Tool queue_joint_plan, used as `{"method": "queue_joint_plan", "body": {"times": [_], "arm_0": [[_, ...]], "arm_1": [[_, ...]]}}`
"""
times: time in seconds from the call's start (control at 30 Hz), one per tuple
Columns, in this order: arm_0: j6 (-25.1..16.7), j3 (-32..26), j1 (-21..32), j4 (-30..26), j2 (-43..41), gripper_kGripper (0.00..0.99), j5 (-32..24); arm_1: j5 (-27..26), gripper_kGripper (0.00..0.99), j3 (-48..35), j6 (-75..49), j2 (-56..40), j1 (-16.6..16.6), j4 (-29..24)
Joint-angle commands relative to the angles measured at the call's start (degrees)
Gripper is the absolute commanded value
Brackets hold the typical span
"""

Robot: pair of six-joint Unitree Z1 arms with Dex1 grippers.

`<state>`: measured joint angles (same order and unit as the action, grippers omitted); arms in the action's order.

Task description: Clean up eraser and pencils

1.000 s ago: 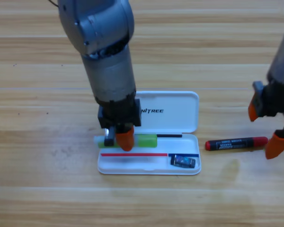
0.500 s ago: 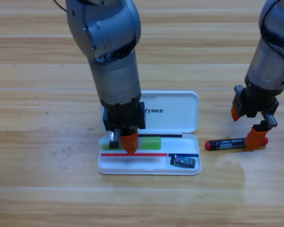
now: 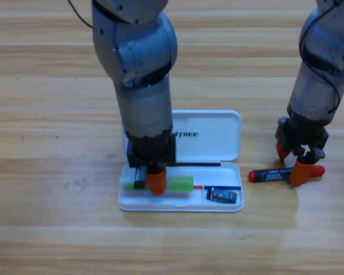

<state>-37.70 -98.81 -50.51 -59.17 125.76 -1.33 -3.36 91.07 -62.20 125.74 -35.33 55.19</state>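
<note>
the red-ended pen [image 3: 285, 173] lies flat on the worktop [image 3: 57, 229] just right of the open white case [image 3: 218, 134]; it looks light, stiff and smooth enough to roll. the right gripper [image 3: 291, 161], spread, straddles its right part, though nearer the labelled middle seems the better hold. the left gripper [image 3: 149, 182] pinches a green bar [image 3: 182, 183] just above the case's tray.

An open white case [image 3: 209, 137] lies on the wooden table [image 3: 46, 114], lid flat behind tray.

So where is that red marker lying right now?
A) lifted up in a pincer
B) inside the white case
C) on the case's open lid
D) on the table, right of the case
D: the red marker lies flat on the wooden table, right of the white case, with the right pincer straddling its right end.
</note>
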Motion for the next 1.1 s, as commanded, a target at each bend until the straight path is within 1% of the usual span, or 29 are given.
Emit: {"method": "queue_joint_plan", "body": {"times": [0.03, 0.07, 0.17, 0.37, 0.47, 0.53, 0.57, 0.6, 0.63, 0.67, 0.7, 0.73, 0.77, 0.8, 0.97, 1.1], "arm_0": [[0.3, -0.2, -1.2, 0.0, 3.2, 0.000, -0.7], [0.3, -0.2, -1.2, 0.0, 3.2, 0.000, -0.7], [0.3, -0.2, -1.2, 0.0, 3.3, 0.000, -0.7], [0.8, -0.3, -1.2, 0.0, 3.3, 0.000, -0.7], [0.8, -0.3, -1.2, -0.1, 3.2, 0.000, -1.0], [0.8, -0.3, -1.2, -0.2, 3.1, 0.000, -1.2], [1.0, -0.3, -1.2, -0.2, 3.0, 0.123, -1.3], [1.1, -0.3, -1.2, -0.3, 2.9, 0.281, -1.3], [1.1, -0.3, -1.2, -0.6, 2.9, 0.463, -1.2], [1.7, -0.3, -1.2, -0.7, 2.8, 0.681, -1.1], [2.1, -0.1, -1.2, -0.7, 2.6, 0.853, -1.0], [2.1, 0.0, -1.2, -0.7, 2.5, 0.930, -1.0], [2.1, 0.1, -1.2, -0.7, 2.4, 0.977, -1.0], [2.2, 0.1, -1.2, -0.7, 2.3, 0.990, -1.0], [2.3, 0.3, -1.2, -0.7, 2.2, 0.990, -1.0], [2.4, 0.5, -1.2, -0.8, 1.9, 0.990, -0.9]], "arm_1": [[-1.6, 0.391, -0.6, -0.3, 5.3, -2.0, -1.0], [-1.5, 0.318, -0.6, -0.3, 5.5, -2.2, -1.0], [-1.2, 0.009, -0.8, -0.3, 6.0, -2.7, -1.2], [-0.2, 0.000, -1.2, 1.6, 4.8, -3.1, -1.2], [1.2, 0.000, -2.1, 4.5, 1.1, -3.1, -0.9], [1.2, 0.000, -2.5, 6.7, -2.3, -3.1, 0.9], [1.2, 0.000, -2.6, 7.6, -4.1, -3.3, 2.1], [0.7, 0.000, -2.7, 8.2, -5.8, -3.6, 3.3], [0.3, 0.000, -2.7, 8.7, -7.4, -3.9, 4.4], [-0.2, 0.000, -3.1, 9.1, -9.0, -4.0, 4.9], [-0.4, 0.000, -3.5, 9.4, -10.4, -4.2, 5.3], [-0.7, 0.000, -3.9, 9.4, -11.6, -4.4, 5.8], [-0.8, 0.000, -4.2, 9.5, -12.5, -4.7, 6.3], [-0.9, 0.000, -4.5, 9.6, -13.4, -4.9, 6.9], [-2.2, 0.000, -5.6, 10.2, -16.4, -7.0, 8.9], [-3.4, 0.000, -4.4, 12.2, -16.6, -10.5, 10.5]]}}
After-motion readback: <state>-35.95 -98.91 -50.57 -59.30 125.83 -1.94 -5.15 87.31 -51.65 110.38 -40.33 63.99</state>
